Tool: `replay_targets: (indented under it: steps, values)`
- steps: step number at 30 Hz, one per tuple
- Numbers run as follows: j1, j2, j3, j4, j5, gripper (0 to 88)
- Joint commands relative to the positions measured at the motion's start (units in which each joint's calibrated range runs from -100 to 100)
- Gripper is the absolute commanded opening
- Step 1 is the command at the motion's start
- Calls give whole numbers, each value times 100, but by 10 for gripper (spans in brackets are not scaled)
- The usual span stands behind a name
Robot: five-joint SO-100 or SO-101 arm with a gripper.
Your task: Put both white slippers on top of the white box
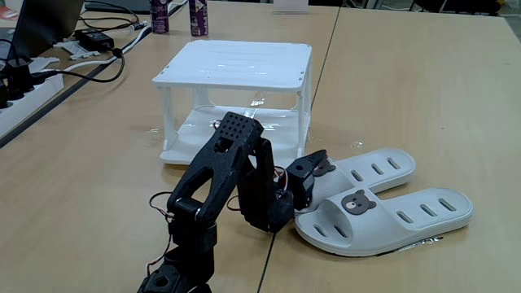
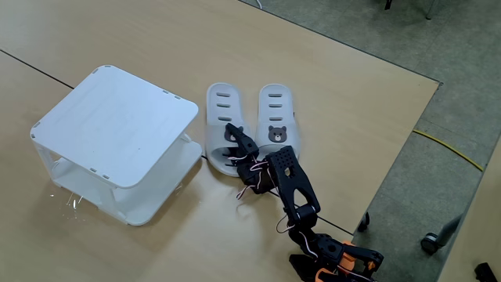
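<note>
1. White slippers (image 2: 246,125) lie side by side on wooden table (image 1: 423,89), just beside white box (image 1: 236,61), w/ nothing on box top.
2. Far slipper (image 1: 378,169) partly under gripper; near slipper (image 1: 391,216) w/ bear badge lies free.
3. Gripper (image 2: 237,144) at far slipper's strap; jaws look slightly apart around strap, but grip can't be told for sure.
4. Black arm (image 1: 232,183) bends low over table. Cables, cans at far edge.
</note>
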Motion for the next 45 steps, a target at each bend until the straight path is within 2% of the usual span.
replay_targets:
  steps: [1,3,5,9,11,18,23,31,38,43,45]
  values:
    - [270,-65,-153,24,42,152]
    - [270,-65,-135,24,42,100]
    - [270,-65,-135,24,42,8]
    - [205,-359,-144,32,42,8]
    - [155,-797,-135,412,42,8]
    - [213,-3456,-225,3639,42,8]
    - [221,-4979,-225,4993,42,8]
    - [377,-6560,-235,5761,42,8]
    - [386,-7553,-1055,7168,42,8]
    - [328,-7629,-1092,7245,42,8]
    - [-75,-7612,-1064,7245,42,8]
